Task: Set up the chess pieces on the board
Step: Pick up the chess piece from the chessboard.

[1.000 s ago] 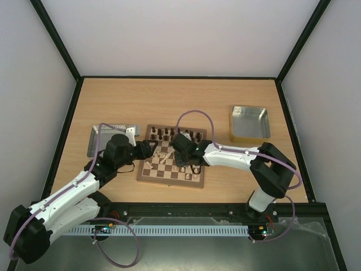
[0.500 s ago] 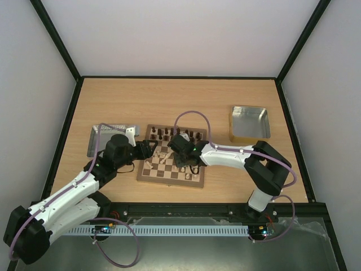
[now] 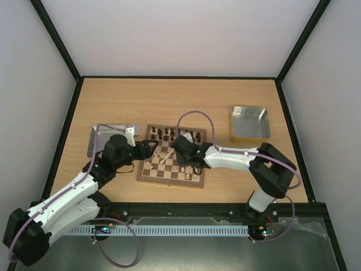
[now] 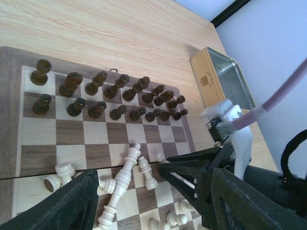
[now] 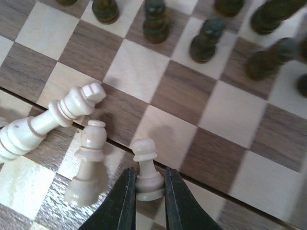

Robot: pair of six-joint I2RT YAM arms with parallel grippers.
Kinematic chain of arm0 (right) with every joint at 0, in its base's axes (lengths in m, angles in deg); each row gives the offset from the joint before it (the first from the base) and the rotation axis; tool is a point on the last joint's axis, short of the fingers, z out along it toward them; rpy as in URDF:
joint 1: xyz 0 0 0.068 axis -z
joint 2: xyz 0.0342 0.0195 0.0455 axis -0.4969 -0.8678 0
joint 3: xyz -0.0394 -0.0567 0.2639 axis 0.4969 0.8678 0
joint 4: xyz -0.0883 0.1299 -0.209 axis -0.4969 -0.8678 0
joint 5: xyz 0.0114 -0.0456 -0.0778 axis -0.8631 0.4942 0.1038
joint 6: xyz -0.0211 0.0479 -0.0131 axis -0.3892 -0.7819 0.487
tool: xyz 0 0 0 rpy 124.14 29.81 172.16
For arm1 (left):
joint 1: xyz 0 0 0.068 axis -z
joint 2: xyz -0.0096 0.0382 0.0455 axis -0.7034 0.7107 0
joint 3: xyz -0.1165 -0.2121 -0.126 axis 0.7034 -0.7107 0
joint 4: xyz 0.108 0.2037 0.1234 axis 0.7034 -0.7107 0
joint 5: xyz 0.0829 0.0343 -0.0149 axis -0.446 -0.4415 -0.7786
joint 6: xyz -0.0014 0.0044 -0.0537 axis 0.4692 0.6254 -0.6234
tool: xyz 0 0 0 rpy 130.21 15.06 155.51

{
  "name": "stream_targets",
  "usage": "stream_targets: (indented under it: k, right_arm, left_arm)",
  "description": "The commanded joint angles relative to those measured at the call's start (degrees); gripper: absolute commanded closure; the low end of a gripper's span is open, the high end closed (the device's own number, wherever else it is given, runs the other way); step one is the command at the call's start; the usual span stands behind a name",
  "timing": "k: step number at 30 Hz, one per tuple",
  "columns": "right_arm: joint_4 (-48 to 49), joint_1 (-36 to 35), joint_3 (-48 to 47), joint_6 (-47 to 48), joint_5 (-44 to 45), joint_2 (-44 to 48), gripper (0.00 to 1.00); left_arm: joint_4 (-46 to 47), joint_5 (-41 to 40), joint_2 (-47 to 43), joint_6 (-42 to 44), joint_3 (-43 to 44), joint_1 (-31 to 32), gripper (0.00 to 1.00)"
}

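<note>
a: where's the pawn [image 5: 145, 165]?
b: standing upright near the middle fold of the board [image 5: 225, 115]. its foot is pinched between the fingers of the right gripper [image 5: 146, 189], so that arm has it. i'd say the way out is straight up.
a: and the left gripper [image 3: 149, 149]?
b: spread wide and empty over the board's left edge, near the fallen cream pieces [image 4: 122, 179].
a: anything changed from half a second back?
b: the right wrist sits slightly further toward its own side. the left arm looks much the same.
</note>
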State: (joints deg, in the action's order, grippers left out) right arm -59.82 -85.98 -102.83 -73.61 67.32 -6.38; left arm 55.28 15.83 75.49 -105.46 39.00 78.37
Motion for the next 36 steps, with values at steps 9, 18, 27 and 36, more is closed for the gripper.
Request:
stream_targets:
  k: [9, 18, 27, 36]
  right_arm:
    - [21.1, 0.3, 11.6, 13.4, -8.0, 23.6, 0.92]
    - [29.1, 0.2, 16.7, 21.7, -23.8, 33.9, 0.91]
    - [25.9, 0.3, 15.5, 26.9, -30.4, 34.4, 0.91]
    - [23.3, 0.3, 13.8, 27.3, -31.5, 32.2, 0.90]
  left_arm:
    - [8.8, 13.8, 0.2, -9.0, -0.6, -0.4, 0.31]
    - [16.2, 27.6, 2.3, -14.6, 0.6, -0.8, 0.28]
    - [18.1, 33.2, 5.9, -15.8, 2.6, -0.8, 0.47]
    - [17.6, 34.0, 7.8, -15.2, 2.7, -0.8, 0.95]
